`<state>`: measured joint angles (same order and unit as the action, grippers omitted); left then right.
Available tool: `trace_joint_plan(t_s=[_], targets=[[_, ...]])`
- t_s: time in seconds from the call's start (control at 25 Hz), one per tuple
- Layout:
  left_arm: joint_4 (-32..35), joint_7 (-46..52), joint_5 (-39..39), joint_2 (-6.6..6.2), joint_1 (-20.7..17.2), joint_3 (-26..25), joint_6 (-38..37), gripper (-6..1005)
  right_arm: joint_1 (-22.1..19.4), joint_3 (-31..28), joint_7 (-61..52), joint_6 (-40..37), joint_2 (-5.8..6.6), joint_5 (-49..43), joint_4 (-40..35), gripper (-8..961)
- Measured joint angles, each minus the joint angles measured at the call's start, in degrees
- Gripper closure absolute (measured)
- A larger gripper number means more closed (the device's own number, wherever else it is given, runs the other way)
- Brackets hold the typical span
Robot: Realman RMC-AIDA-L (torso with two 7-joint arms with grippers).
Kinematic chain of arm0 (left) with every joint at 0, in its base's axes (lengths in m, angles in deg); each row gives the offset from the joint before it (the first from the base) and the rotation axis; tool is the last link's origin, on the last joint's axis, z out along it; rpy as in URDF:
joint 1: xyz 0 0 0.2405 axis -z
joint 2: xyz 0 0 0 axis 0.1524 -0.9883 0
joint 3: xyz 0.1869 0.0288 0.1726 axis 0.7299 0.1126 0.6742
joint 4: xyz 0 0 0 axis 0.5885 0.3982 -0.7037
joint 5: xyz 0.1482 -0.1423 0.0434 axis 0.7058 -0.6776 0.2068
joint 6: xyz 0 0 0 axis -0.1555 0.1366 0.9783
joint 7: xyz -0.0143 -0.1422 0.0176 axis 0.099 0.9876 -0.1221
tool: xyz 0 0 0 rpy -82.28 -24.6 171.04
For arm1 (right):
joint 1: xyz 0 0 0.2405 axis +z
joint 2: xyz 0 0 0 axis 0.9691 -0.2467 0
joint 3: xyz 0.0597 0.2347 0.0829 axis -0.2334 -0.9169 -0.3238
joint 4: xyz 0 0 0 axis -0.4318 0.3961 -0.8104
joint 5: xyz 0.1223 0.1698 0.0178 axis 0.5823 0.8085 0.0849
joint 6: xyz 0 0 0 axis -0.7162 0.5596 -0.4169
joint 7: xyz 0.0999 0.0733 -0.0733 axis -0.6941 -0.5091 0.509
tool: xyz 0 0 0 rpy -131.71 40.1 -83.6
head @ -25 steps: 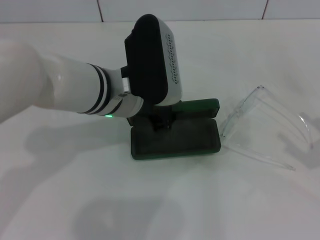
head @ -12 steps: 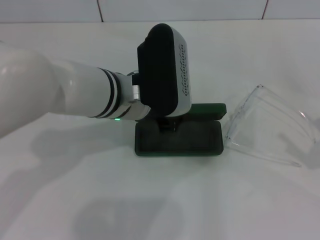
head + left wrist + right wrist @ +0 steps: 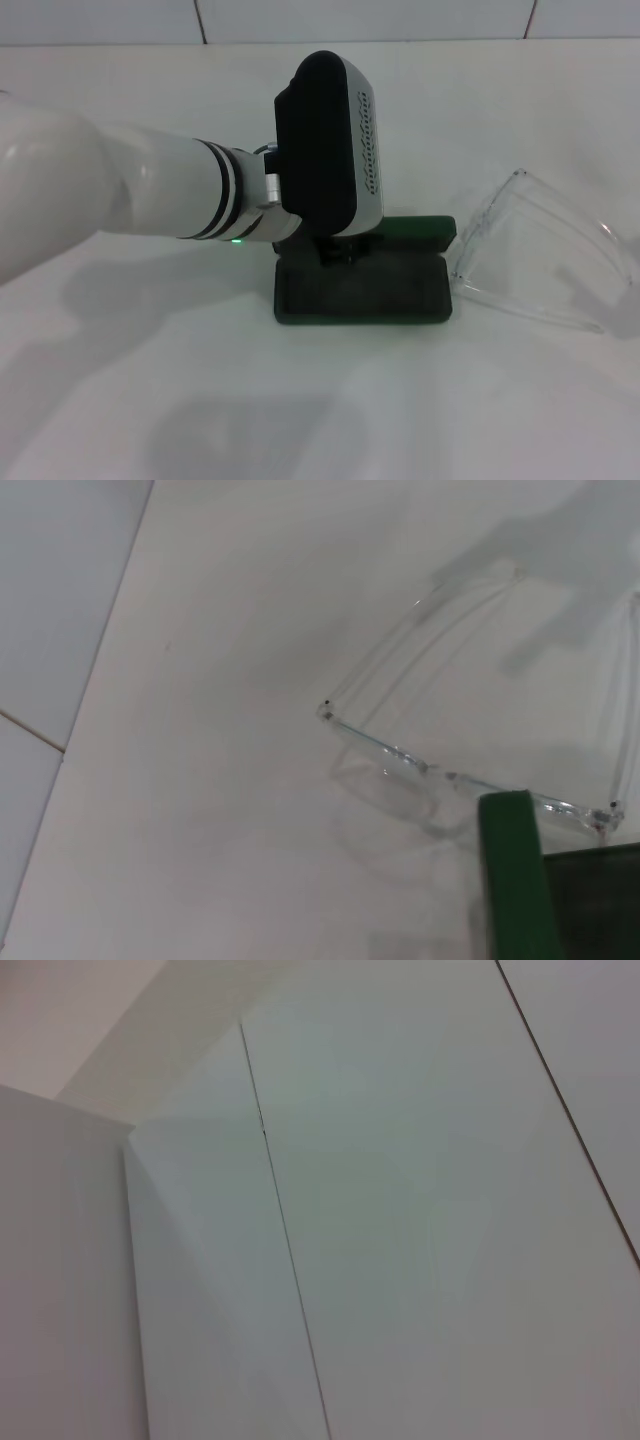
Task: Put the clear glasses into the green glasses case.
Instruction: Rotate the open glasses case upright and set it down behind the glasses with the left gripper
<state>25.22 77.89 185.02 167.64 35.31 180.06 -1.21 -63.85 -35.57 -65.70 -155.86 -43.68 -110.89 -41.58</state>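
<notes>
- Green, hard and hinged, the glasses case (image 3: 365, 290) lies open on the white tabletop (image 3: 300, 400), near the middle of the head view, with its dark lined tray facing up.
- Its lid (image 3: 425, 228) stands up along the far edge of the tray; only a strip of it shows past the arm.
- From the robot's left, the left arm (image 3: 130, 190) reaches across over the tabletop, white with a black-banded wrist and a small green light underneath.
- Its black and silver wrist housing hides most of the left hand (image 3: 337, 250), which sits low over the far part of the case, at or just inside the tray near the lid.
- The fingers of that hand are slightly apart; I cannot tell whether they touch the case.
- Clear glasses (image 3: 535, 262) lie on the tabletop just to the right of the case, outside it, front edge nearest the case and the two thin arms trailing away to the right.
- In the left wrist view the front of the glasses (image 3: 450, 770) runs right beside a green corner of the case (image 3: 512, 880); whether the two touch is not clear.
- White wall panels fill the right wrist view, and the right hand is not seen anywhere.
</notes>
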Motion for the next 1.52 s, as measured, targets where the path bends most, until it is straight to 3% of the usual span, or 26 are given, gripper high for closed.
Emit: trace_joint_plan(t_s=[0.24,0.8,1.24,1.52], targets=[[1.4,0.2,0.0,-0.09,0.2,-0.2,-1.8,529,0.0,0.1,0.0,0.4,0.01,0.0,0.0,95],[2.3,1.5,0.2,0.05,0.0,-1.9,-2.4,537,0.3,0.3,0.1,1.4,0.01,-0.1,0.0,95],[-3.4,3.6,0.1,0.03,3.7,-2.8,-2.1,538,0.3,0.3,0.1,1.4,0.01,-0.2,0.0,95],[-3.8,3.6,0.0,0.02,3.7,-2.4,-2.1,538,0.3,0.3,0.1,1.5,0.01,-0.2,0.0,95]])
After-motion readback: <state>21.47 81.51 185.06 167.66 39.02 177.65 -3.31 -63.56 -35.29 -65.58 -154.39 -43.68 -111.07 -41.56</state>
